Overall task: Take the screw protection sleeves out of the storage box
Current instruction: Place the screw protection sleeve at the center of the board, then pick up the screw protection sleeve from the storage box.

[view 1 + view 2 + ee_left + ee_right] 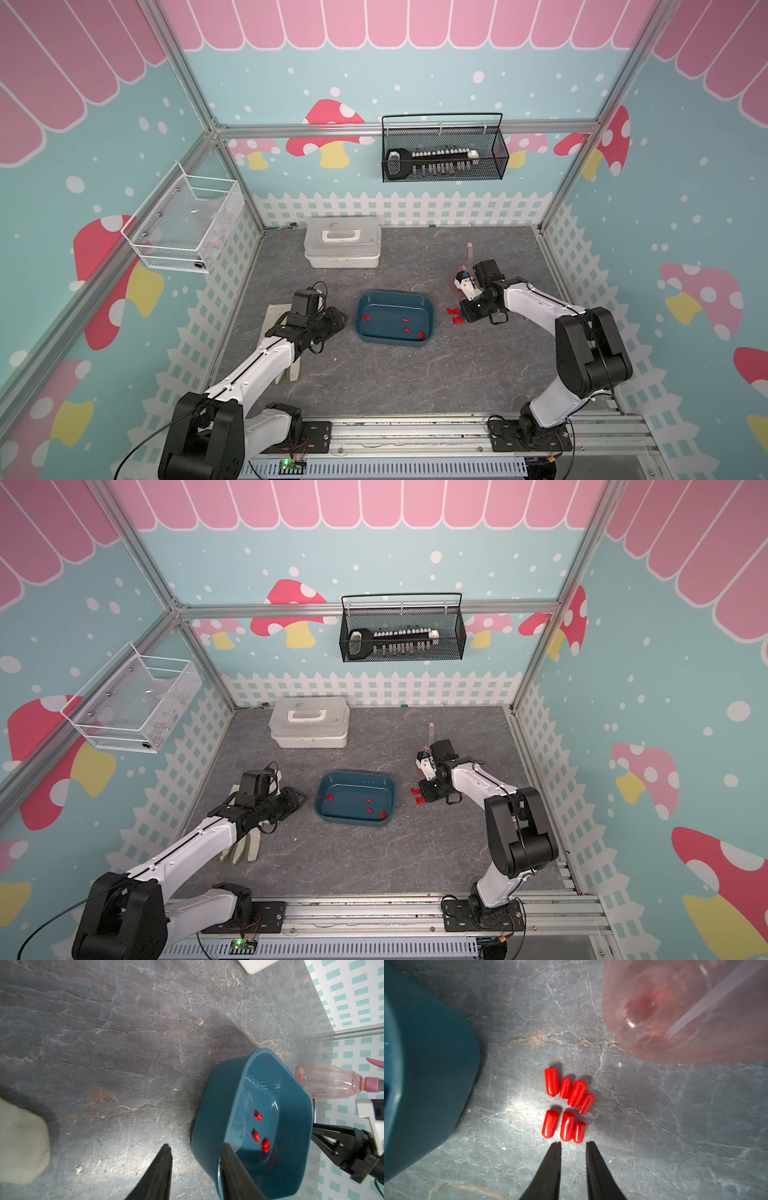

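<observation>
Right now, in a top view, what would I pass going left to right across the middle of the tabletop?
The left gripper → storage box → screw protection sleeves already outside it → right gripper.

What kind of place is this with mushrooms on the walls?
Likely a robot training booth: mushroom-printed wall panels on a silver metal frame, two white-and-black robot arms bolted to a front rail.

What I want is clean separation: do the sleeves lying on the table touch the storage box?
Apart. The right wrist view shows a strip of bare table between the sleeves and the storage box wall.
</observation>
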